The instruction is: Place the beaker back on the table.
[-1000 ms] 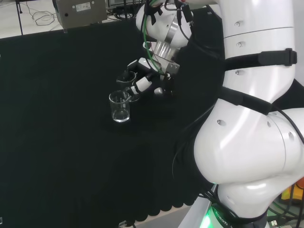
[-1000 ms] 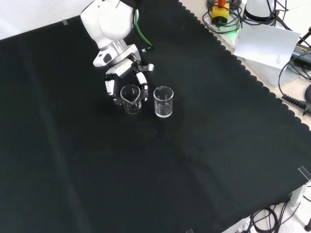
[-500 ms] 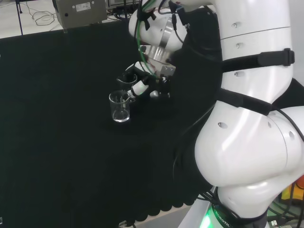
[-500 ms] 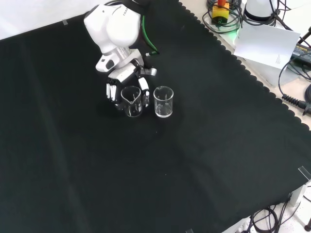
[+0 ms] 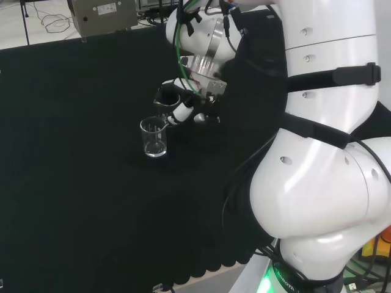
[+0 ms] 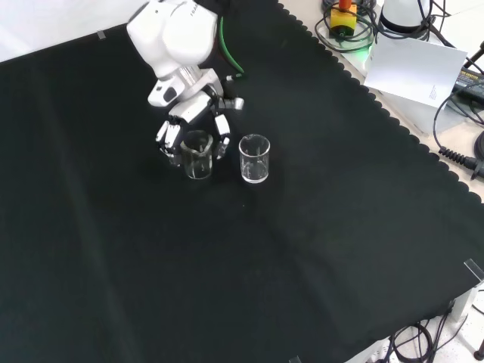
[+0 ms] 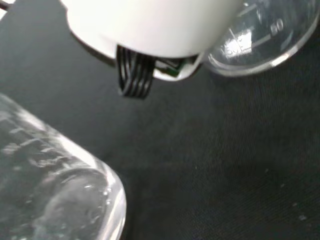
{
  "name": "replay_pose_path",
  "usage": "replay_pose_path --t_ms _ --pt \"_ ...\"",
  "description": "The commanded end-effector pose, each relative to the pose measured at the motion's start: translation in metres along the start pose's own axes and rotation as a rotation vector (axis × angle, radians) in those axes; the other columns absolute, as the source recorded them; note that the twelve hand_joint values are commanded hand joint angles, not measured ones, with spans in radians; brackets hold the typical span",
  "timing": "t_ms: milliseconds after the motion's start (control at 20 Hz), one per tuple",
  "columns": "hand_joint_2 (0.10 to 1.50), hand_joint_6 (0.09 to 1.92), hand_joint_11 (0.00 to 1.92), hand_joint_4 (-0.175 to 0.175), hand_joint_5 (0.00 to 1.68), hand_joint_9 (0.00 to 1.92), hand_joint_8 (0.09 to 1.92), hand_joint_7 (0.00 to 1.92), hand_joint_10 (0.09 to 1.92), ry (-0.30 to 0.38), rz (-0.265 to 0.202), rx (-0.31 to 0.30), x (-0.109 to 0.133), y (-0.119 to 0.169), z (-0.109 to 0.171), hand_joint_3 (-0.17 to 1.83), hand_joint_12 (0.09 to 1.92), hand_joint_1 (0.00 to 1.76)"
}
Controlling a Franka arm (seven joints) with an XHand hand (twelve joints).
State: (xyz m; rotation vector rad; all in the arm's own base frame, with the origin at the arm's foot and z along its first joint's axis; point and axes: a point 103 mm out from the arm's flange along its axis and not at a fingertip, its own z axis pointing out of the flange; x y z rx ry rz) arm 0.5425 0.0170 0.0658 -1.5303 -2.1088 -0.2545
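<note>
Since you're dealing with clear glass, treat the beaker [image 6: 198, 155] as light, stiff, slick and easy to crack, so it wants a hold around the mid wall, not on the rim or spout. Working from the front view's near side back: a second beaker [image 6: 254, 158] stands free on the black cloth [image 6: 302, 249], just beside the held one and to its right. Behind that, the hand [image 6: 189, 125] comes in from above with its fingers curled round the beaker's sides. You can't quite tell if the base touches the cloth yet. Farther back, the arm's white link [image 6: 172, 34] leans over it, wrist tilted down.
</note>
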Motion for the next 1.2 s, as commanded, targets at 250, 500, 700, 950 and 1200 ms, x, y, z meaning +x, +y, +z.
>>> replay_pose_path --t_ms 250,500,700,950,1200 --pt "0.44 0.59 0.17 -0.062 0.36 0.48 0.80 0.37 0.71 -0.040 -0.024 0.051 0.012 -0.016 -0.034 0.71 1.41 1.03" --pt "0.45 0.52 0.11 -0.064 0.35 0.39 0.79 0.26 0.74 -0.063 -0.031 0.025 0.034 -0.020 -0.056 0.68 1.43 1.00" --pt "0.47 0.44 0.03 -0.071 0.33 0.29 0.77 0.17 0.76 -0.093 -0.023 -0.014 0.054 -0.035 -0.079 0.64 1.46 0.96" --pt "0.48 0.40 0.00 -0.073 0.33 0.27 0.76 0.15 0.77 -0.129 0.028 -0.064 0.071 -0.076 -0.106 0.62 1.47 0.95" --pt "0.49 0.36 0.00 -0.074 0.35 0.27 0.77 0.15 0.78 -0.179 0.018 -0.060 0.089 -0.103 -0.110 0.61 1.47 0.94"
